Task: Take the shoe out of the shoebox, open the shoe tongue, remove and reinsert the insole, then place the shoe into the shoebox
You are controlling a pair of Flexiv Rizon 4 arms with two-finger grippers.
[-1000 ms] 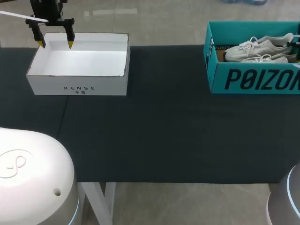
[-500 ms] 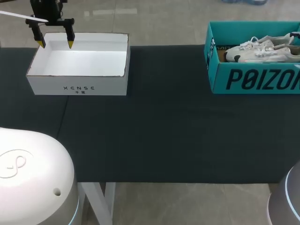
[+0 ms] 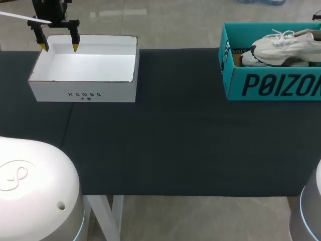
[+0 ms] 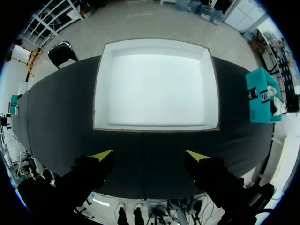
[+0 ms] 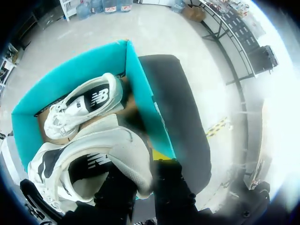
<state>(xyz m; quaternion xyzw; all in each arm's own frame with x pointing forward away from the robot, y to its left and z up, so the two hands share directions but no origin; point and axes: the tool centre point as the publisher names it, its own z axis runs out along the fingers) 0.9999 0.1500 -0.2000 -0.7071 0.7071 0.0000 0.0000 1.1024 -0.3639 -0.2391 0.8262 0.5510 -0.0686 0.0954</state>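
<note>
My right fingers point(image 5: 171, 183) are clamped on the heel of the shoe point(image 3: 286, 44), which hangs toe-out in the shoebox point(image 3: 271, 85), its sole still below the rim. The second shoe point(image 5: 82, 110) lies inside, just beside it. I judge this to be the take-out step, just at its start: the shoe is barely lifted and still within the box walls, not yet over the desk point(image 3: 175, 140). To do it well I would keep the grip firm, because a heel hold lets the toe sag. I would raise it enough that the laces cannot catch the rim or drag the second shoe, then carry it toward the middle of the desk. It should go down sole-first, with the tongue facing where my other arm can reach. My left fingers point(image 4: 101, 157) stand wide apart and hold nothing, hovering over the far edge of the white box point(image 3: 83, 93), well apart from the shoebox. The desk has a dark matte cover that should grip the sole, and the stretch between the two boxes gives room for the insole work.
</note>
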